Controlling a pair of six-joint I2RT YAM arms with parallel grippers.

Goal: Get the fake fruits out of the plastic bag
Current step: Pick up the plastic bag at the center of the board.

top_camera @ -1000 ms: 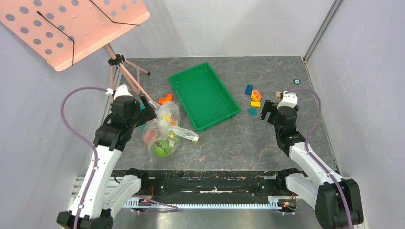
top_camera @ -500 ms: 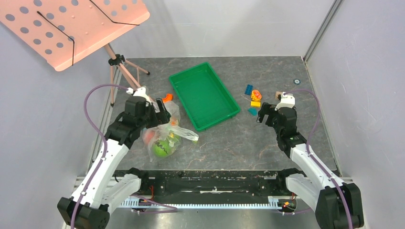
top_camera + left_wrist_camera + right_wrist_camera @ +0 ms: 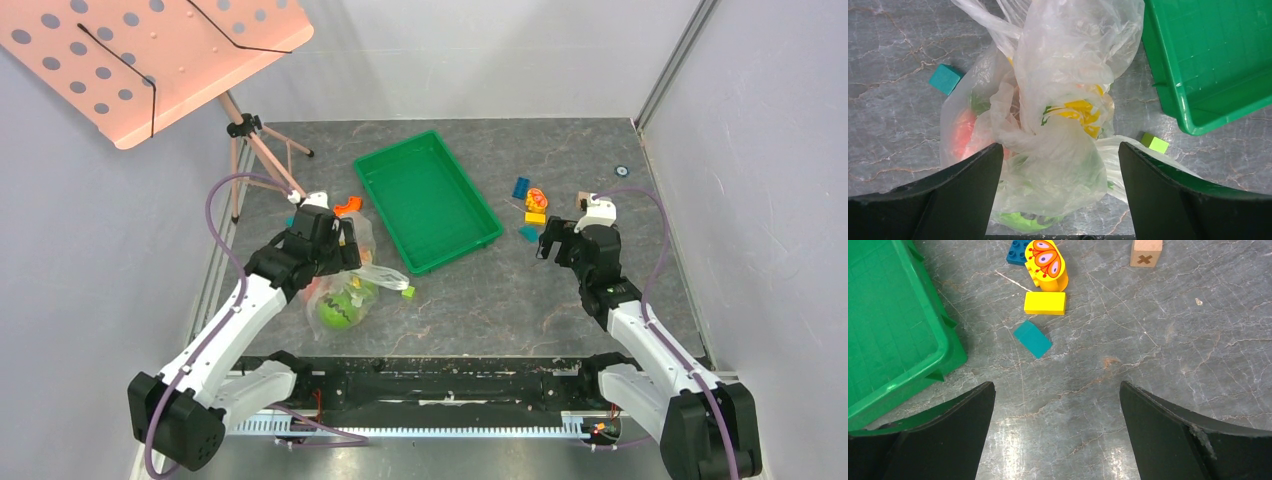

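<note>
- Dark-striped green watermelon ball (image 3: 338, 312) and the other fake fruits (image 3: 964, 132) lie inside the clear, crinkly, flower-printed plastic bag (image 3: 1068, 65) at the table's 8 o'clock.
- Left gripper (image 3: 1058, 150) hovers above, jaws apart, straddling bunched film. Pinching film alone could drag the bag into the rigid green tray (image 3: 1208, 60) at 12.
- Right gripper (image 3: 1057, 390), at 3 o'clock, jaws apart, empty.

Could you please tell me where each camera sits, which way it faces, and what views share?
Top external: above, behind the bases, looking down at the table; both arms show.
Left wrist: arm-mounted, looks down at the plastic bag; open left end effector shows.
Right wrist: arm-mounted, looks down at the yellow block; open right end effector shows.
Shared: green tray, all three.
</note>
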